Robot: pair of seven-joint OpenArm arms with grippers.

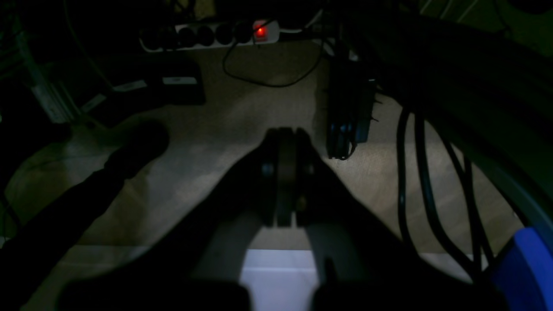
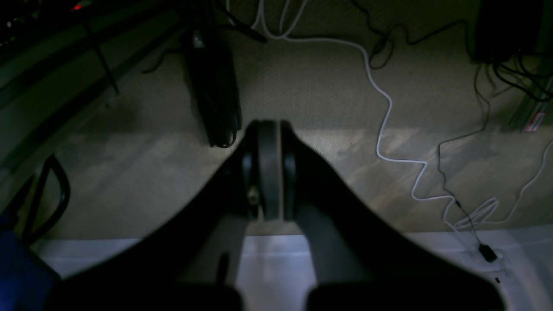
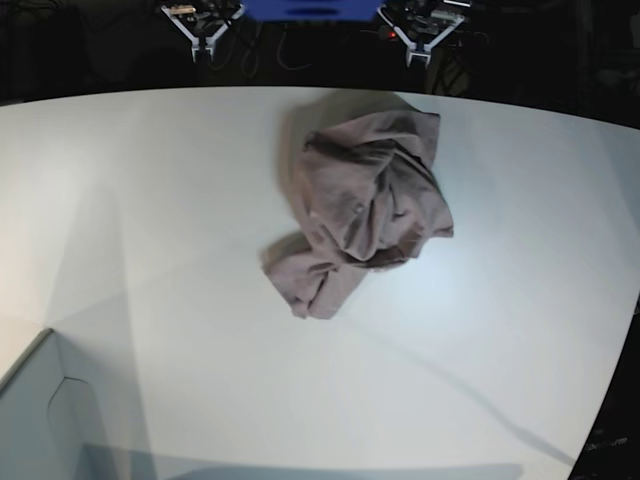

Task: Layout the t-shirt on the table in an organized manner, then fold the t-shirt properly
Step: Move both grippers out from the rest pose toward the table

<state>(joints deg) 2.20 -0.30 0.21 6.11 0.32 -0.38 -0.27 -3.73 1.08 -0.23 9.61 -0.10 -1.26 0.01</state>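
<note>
The mauve t-shirt [image 3: 365, 205] lies crumpled in a heap on the white table [image 3: 150, 200], a little right of the middle and towards the far edge. My left gripper [image 1: 285, 172] is shut and empty, hanging over the floor beyond the table's far edge; in the base view it [image 3: 418, 45] sits at the top right. My right gripper [image 2: 268, 168] is also shut and empty over the floor, at the top left in the base view [image 3: 205, 40]. Both are well away from the shirt. Neither wrist view shows the shirt.
A pale grey box corner [image 3: 40, 420] stands at the near left. A blue base [image 3: 310, 8] sits between the arms. Below the wrists lie carpet, a power strip [image 1: 211, 34] with a red light, black cables [image 1: 423, 181] and a white cable [image 2: 389, 112].
</note>
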